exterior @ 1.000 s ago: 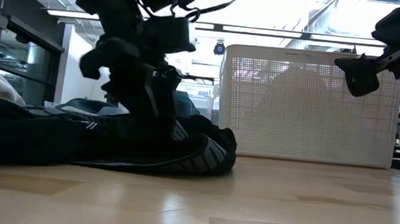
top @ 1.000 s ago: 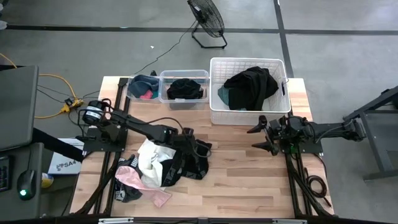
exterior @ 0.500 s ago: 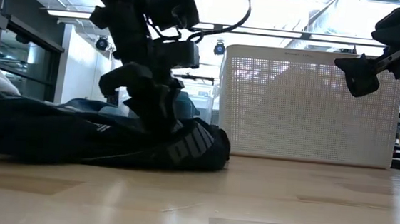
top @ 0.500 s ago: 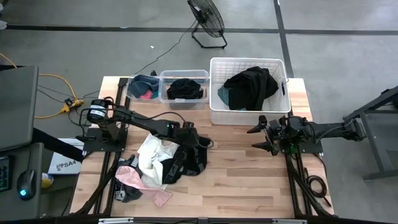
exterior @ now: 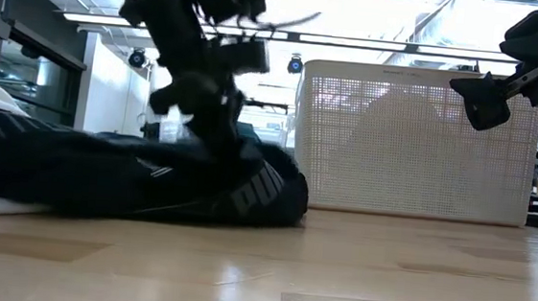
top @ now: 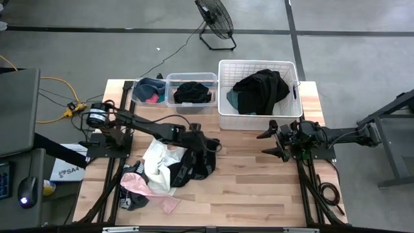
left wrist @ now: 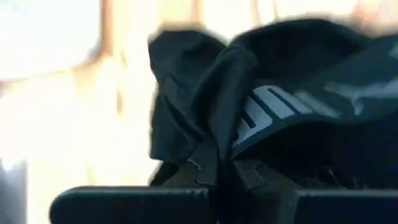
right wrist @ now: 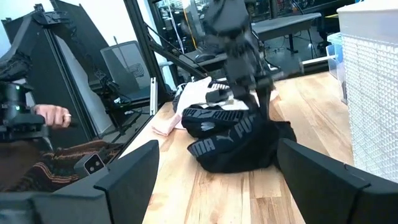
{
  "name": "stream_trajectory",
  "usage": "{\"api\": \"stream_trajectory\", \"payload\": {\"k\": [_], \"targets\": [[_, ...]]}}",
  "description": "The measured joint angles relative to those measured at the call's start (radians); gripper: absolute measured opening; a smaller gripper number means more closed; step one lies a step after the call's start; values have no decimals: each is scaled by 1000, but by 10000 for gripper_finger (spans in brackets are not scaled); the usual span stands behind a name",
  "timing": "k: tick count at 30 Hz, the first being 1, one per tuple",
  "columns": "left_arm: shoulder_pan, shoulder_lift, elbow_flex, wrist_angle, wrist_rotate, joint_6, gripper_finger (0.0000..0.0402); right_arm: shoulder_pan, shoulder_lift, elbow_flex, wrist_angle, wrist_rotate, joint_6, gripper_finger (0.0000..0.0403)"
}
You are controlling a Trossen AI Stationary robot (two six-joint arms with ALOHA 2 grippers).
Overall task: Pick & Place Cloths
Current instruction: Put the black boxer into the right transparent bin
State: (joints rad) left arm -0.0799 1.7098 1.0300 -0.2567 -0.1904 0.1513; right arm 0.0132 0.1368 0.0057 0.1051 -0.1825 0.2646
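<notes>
My dark left gripper (top: 206, 146) pinches a black garment (top: 194, 167) with a white-lettered waistband; white and pink cloths (top: 152, 178) lie on the pale wood tabletop (top: 259, 194).

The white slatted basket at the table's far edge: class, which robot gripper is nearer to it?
Right. The right gripper hovers just in front of the basket; the left gripper is farther away, down on the black garment.

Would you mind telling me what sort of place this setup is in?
Probably a robotics lab or workshop: a wooden table stands on a grey concrete floor with a fan, and the right wrist view shows metal frames and a person's hand.
</notes>
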Motion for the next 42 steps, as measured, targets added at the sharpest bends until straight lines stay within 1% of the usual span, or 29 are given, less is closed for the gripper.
{"api": "stream_trajectory", "payload": {"k": [7, 13, 17, 21, 23, 26, 32, 35, 42], "targets": [[-46, -152, 1, -6, -64, -25, 2, 0, 0, 0, 0, 0, 0, 318], [-105, -318, 1, -21, -159, -25, 1, 0, 0, 0, 1, 0, 0, 318], [-153, -421, 1, -49, -286, -24, 1, 0, 0, 0, 1, 0, 0, 318], [-188, -490, 1, -63, -442, -18, 1, 0, 0, 0, 1, 0, 0, 318], [-192, -521, 1, -48, -504, 1, 0, 0, 0, 0, 1, 0, 0, 318], [-197, -560, 1, -20, -561, 30, 0, 0, 0, 0, 1, 0, 0, 318], [-195, -617, 2, 53, -594, 113, 0, 0, 0, 0, 1, 0, 0, 318], [-195, -626, 32, 54, -618, 133, 0, 0, 0, 0, 1, 0, 0, 318], [-195, -626, 109, 49, -726, 140, 0, 0, 0, 0, 1, 0, 0, 318]]}}
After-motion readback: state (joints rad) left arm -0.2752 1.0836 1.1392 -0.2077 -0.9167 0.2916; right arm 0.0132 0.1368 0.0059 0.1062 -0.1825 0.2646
